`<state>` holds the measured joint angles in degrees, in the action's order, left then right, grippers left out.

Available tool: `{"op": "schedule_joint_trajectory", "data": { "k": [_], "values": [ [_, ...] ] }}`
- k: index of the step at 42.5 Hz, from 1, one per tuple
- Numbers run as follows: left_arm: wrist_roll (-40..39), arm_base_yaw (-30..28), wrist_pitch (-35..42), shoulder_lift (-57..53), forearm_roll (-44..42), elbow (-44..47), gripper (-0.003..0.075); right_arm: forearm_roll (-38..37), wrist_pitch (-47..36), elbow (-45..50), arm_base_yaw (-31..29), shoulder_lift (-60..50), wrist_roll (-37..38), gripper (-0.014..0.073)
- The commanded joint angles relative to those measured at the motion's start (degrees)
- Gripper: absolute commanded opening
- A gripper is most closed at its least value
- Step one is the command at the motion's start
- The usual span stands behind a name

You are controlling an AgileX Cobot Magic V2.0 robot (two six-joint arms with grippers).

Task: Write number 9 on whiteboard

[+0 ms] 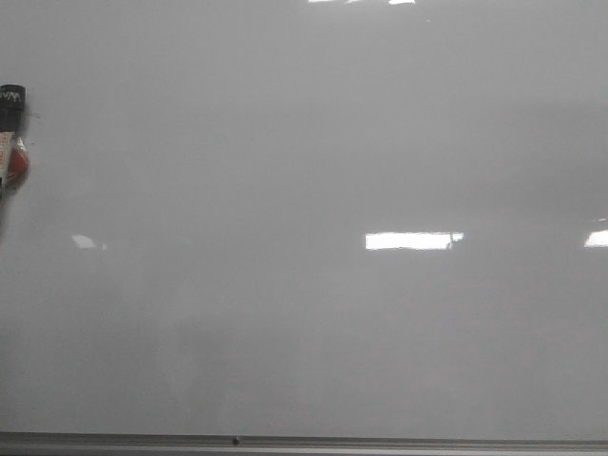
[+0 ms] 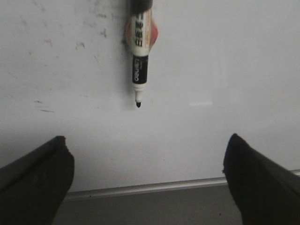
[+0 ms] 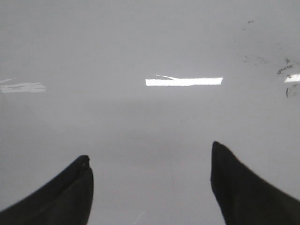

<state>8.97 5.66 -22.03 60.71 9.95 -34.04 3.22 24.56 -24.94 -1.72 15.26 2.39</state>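
Observation:
The whiteboard (image 1: 313, 190) fills the front view, glossy pale grey with light reflections and a grey bottom rail (image 1: 304, 443). No number 9 shows on it. A marker pen (image 1: 11, 133) lies at the far left edge of the front view. In the left wrist view the marker pen (image 2: 140, 61) lies on the board with its black tip bare and pointing toward my fingers. My left gripper (image 2: 147, 161) is open and empty, well short of the pen, over the rail (image 2: 145, 188). My right gripper (image 3: 150, 176) is open and empty over bare board (image 3: 150, 42).
Faint smudges and old ink marks dot the board beside the pen (image 2: 44, 105) and at one edge of the right wrist view (image 3: 283, 70). Bright light reflections lie on the board (image 1: 408, 241). A dark grey surface (image 2: 154, 211) lies below the rail.

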Motion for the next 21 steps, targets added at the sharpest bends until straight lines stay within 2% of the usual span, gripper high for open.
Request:
{"op": "schedule_joint_trajectory", "data": {
  "k": [1, 11, 21],
  "values": [
    [0.4, 0.8, 7.2, 6.3, -0.5, -3.6, 0.0616, -0.6, -4.6, -2.1, -0.3, 0.9, -0.2, 0.0549],
    [0.4, 3.1, 22.4, 17.8, -3.5, -4.7, 0.0546, -0.6, -4.6, -2.1, -0.3, 0.9, -0.2, 0.0549],
    [0.4, 3.2, 30.3, 23.4, -3.5, -4.7, 0.0456, -0.6, -4.5, -2.1, -0.3, 0.9, -0.2, 0.0549]
  ]
}}
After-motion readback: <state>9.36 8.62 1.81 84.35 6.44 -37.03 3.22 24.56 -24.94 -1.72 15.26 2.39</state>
